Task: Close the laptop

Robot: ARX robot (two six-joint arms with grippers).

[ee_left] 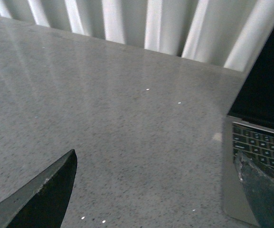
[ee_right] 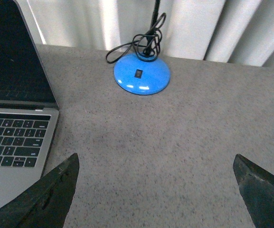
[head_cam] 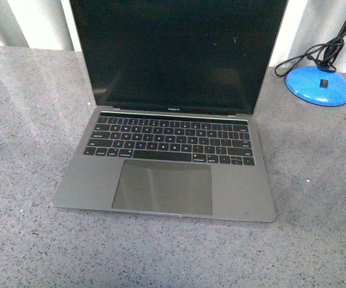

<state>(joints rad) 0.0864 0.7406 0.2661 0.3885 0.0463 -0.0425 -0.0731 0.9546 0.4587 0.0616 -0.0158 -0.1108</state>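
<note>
A grey speckled countertop (head_cam: 23,198) is being viewed, with a pale pleated curtain (ee_left: 127,23) hanging along its far edge. Neither arm is being shown in the front view.

On the left, the left gripper (ee_left: 155,159) is being held over bare counter. Its dark fingers (ee_left: 46,194) are spread wide and nothing is being carried between them. The left side of the laptop is being caught at the edge of that wrist view, partly behind one finger.

In the middle, the laptop (head_cam: 161,174) is lying flat on the counter, facing the robot. Its black screen (head_cam: 178,54) is standing fully open above the keyboard (head_cam: 170,140) and the trackpad (head_cam: 162,187).

Further right, the right gripper (ee_right: 155,161) is likewise being held wide apart and empty, over open counter between the laptop and a blue lamp base (head_cam: 318,86). A black cord (head_cam: 316,57) is lying looped at the back of that base.

The laptop is not being touched by either gripper, so the closing is judged not yet begun and the approach is the step in hand. The next move is judged to call for one gripper to be raised to the lid's top edge. The lid would then be pressed forward and down about the hinge, gently enough that the base is not dragged. That top edge is being cut off in the front view, so its height cannot be told. On the right, the cord and lamp base would need to be avoided.
</note>
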